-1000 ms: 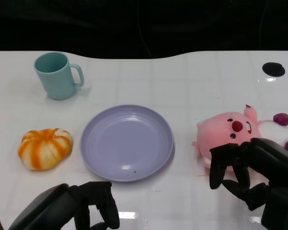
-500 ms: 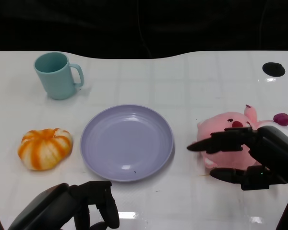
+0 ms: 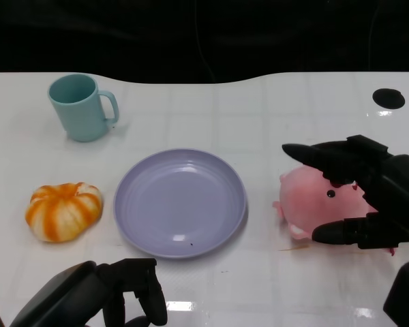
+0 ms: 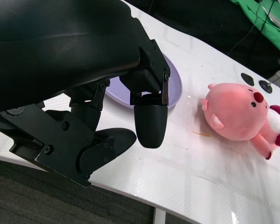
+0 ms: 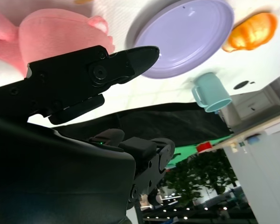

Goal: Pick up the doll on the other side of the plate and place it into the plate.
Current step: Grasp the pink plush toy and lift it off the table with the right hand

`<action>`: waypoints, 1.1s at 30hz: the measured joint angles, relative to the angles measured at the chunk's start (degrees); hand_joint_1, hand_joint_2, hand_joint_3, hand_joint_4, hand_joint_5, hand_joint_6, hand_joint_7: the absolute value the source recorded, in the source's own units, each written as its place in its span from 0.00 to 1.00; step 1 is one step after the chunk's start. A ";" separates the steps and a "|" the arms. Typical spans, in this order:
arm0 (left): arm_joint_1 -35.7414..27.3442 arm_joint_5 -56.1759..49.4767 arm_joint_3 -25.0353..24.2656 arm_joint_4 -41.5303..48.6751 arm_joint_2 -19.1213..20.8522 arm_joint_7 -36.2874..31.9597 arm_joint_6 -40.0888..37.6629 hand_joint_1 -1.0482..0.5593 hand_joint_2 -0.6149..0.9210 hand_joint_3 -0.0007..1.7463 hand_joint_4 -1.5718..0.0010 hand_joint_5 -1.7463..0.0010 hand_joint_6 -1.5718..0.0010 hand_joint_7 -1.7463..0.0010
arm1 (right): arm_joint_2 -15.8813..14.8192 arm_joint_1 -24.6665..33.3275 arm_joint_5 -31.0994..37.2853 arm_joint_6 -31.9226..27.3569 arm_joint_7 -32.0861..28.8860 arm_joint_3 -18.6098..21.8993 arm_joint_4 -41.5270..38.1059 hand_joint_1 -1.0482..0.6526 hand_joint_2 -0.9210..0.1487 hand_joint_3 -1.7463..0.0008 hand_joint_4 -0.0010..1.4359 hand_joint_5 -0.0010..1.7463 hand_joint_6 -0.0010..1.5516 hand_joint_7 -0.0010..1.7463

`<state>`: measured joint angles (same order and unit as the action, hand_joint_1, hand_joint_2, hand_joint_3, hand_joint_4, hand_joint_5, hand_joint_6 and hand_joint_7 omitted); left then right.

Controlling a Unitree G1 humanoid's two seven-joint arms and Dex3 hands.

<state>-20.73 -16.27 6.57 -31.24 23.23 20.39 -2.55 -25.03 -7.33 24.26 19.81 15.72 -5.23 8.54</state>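
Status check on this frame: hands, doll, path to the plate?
Right hand open, fingers spread around pink doll, no grip yet. Left hand idle at near edge. Doll on table right of plate; path unobstructed.

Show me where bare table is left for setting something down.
Free: the white tabletop between the teal mug and black hole, behind the lilac plate. Crowded: right of the plate, where the right hand straddles the pink plush doll.

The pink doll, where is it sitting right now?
In the head view the pink doll lies on the white table, to the right of the purple plate, with the right hand spread over it.
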 measured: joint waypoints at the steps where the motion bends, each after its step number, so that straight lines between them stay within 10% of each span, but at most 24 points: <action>1: 0.01 -0.04 0.03 0.00 0.00 0.00 0.00 0.54 0.81 0.57 0.59 0.05 0.60 0.21 | -0.33 -0.12 0.34 -1.25 0.61 0.00 0.74 0.22 0.02 1.00 0.00 0.13 0.05 0.01; 15: 0.35 -0.29 0.26 0.01 0.04 0.00 -0.04 0.54 0.81 0.57 0.59 0.05 0.60 0.21 | -4.51 -5.63 10.58 -16.03 10.58 -3.80 3.99 0.18 0.02 1.00 0.01 0.08 0.08 0.02; 33: -0.16 -1.30 0.79 -0.98 -0.05 -0.01 -0.31 0.54 0.81 0.56 0.59 0.05 0.59 0.21 | -1.45 -20.08 16.19 -19.00 10.56 -14.09 -20.10 0.14 0.00 0.95 0.00 0.11 0.07 0.00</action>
<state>-20.88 -17.56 7.36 -32.22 23.18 20.38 -2.85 -26.48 -27.41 40.45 0.81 26.27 -19.31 -11.57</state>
